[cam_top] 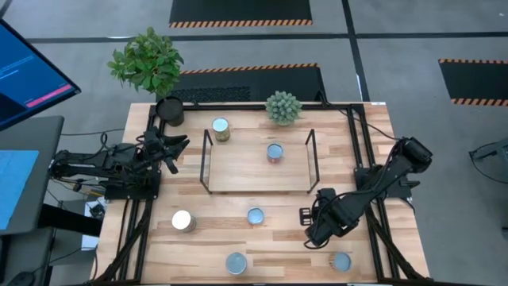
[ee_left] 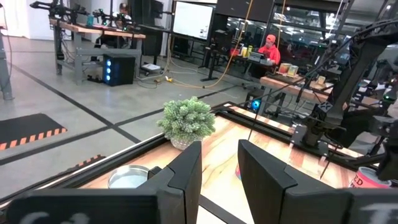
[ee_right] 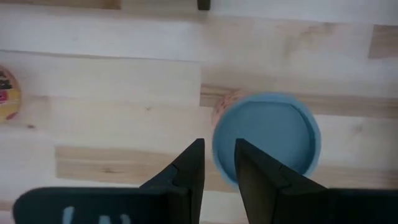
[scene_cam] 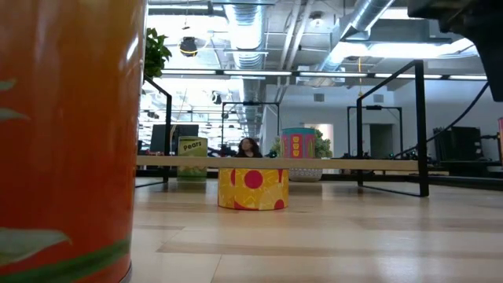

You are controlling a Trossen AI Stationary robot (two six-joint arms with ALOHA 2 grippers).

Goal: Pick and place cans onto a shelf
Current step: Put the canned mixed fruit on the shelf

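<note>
The counter (cam_top: 238, 179) carries the shelf (cam_top: 258, 171), one can already on it. My right tool (cam_top: 311, 216), fingers released and empty, hovers just beside a blue-topped can (ee_right: 267, 138) on the counter. It looks rigid, light, slick; I'd grip its sides. My left tool (cam_top: 176, 147) waits, also released.

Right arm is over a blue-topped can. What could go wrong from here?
1. The right gripper is off-centre over the rim of the blue-topped can, and its fingers look set narrower than the can. Lowering now might strike the lid or knock the can aside.
2. The shelf has a wire frame on the right arm's side. A carried can might clip it.
</note>
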